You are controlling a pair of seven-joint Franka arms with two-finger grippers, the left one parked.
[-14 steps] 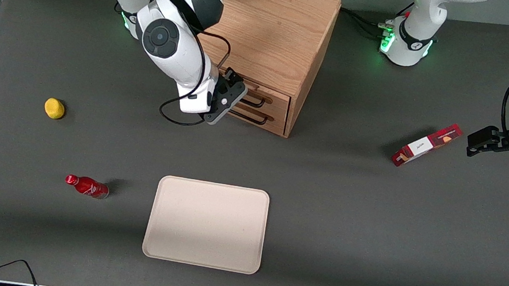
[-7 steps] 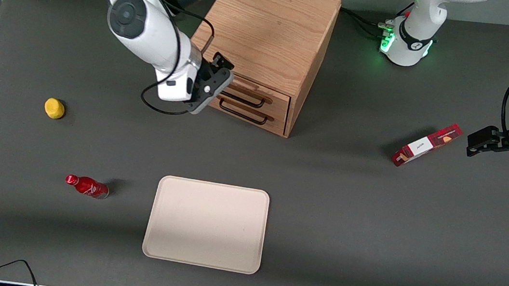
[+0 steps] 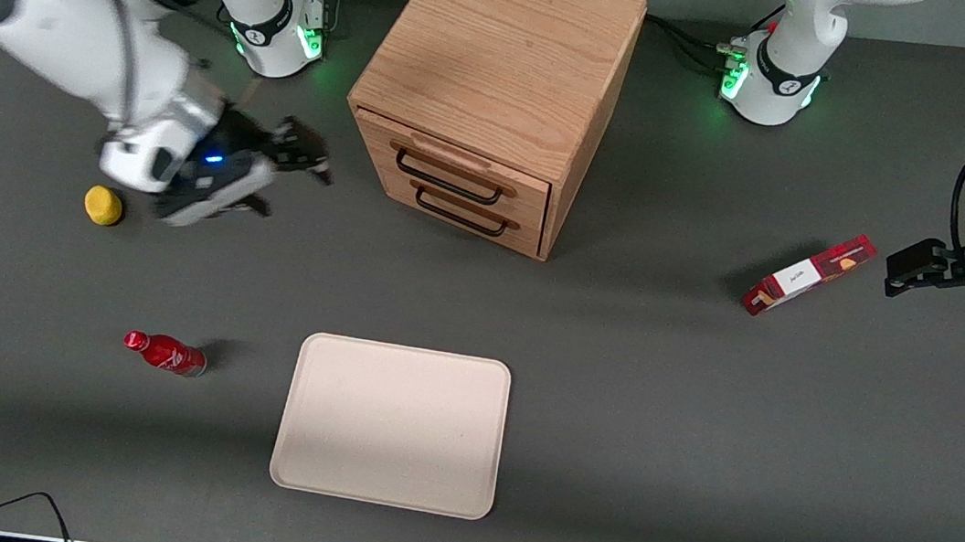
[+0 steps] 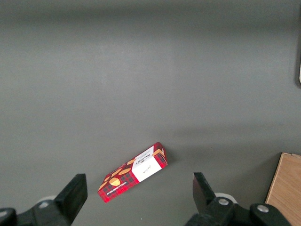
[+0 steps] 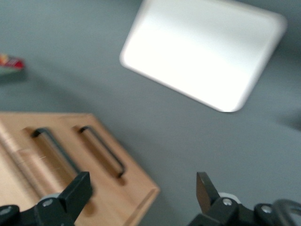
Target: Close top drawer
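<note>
We see the gripper hanging above the table with its jaws spread wide and nothing between them, well apart from the cabinet, whose top drawer sits pushed in flush, sideways of the jaws toward the parked arm's end.

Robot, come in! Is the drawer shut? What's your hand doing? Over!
End effector open, off the cabinet, toward working arm's end. Top drawer flush, looks shut. Nothing blocking.
</note>
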